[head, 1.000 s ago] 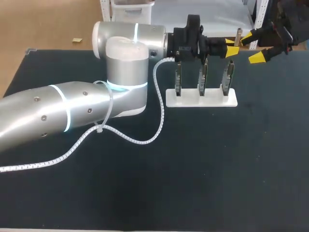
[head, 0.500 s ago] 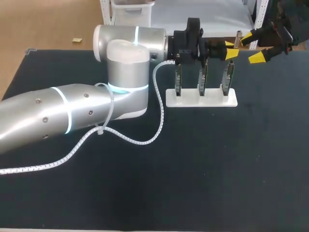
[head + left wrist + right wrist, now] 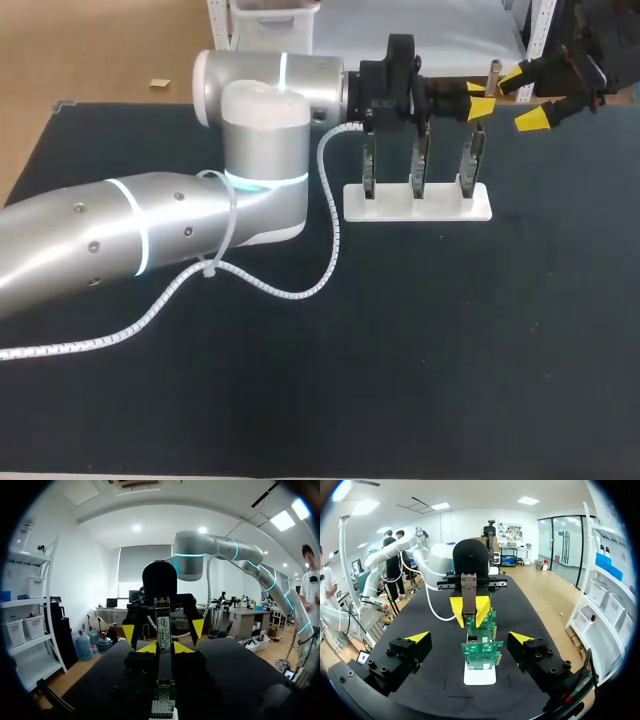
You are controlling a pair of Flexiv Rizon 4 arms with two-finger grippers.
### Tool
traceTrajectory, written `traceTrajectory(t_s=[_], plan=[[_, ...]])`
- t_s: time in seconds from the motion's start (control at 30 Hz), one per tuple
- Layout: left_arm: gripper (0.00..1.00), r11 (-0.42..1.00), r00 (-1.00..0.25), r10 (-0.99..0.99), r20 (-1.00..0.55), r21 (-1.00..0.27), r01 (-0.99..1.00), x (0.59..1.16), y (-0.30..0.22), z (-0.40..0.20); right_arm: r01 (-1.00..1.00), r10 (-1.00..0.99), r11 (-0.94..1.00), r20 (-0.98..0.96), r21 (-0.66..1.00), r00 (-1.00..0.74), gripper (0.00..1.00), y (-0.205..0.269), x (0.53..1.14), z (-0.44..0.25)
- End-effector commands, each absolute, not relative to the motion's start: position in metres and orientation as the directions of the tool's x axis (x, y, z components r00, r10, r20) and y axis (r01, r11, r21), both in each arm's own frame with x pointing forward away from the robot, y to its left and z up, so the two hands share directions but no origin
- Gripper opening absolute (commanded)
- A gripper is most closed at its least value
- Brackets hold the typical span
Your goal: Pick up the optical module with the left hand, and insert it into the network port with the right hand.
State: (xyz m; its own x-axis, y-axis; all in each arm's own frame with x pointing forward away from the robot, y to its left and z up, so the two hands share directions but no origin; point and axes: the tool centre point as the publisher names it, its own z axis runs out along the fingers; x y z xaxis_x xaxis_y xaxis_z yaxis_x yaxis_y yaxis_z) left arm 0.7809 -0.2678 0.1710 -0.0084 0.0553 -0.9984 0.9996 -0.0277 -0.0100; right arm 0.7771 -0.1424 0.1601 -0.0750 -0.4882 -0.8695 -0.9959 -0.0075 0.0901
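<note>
My left gripper (image 3: 482, 100) is held above the right end of the white stand (image 3: 417, 203), shut on the slim metal optical module (image 3: 494, 72). In the left wrist view the module (image 3: 163, 625) stands upright between my yellow fingertips (image 3: 182, 647). My right gripper (image 3: 528, 97) faces it from the right, open, its tips either side of the module's end without touching it. In the right wrist view the module (image 3: 468, 594) hangs ahead of my wide-open right gripper (image 3: 470, 639), above the green port boards (image 3: 481, 647).
Three green circuit boards (image 3: 419, 160) stand upright in a row on the white stand at the back of the dark table (image 3: 420, 350). A white coiled cable (image 3: 270, 285) trails from my left arm across the mat.
The left arm has barely moved. The right gripper has not moved.
</note>
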Motion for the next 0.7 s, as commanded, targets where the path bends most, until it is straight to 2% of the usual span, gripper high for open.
traceTrajectory(t_s=[0.03,0.7], plan=[[0.0,-0.025,-0.005,0.058,-0.998,-0.006,1.0,0.781,-0.2681,0.1717,-0.996,-0.489,-0.003,-0.869,0.086,-0.073,1.0,-0.142,0.775,0.1602],[0.0,-0.036,0.006,0.081,-0.997,0.003,0.999,0.7788,-0.2678,0.1706,-0.996,-0.489,-0.003,-0.869,0.086,-0.073,1.0,-0.142,0.775,0.1602]])
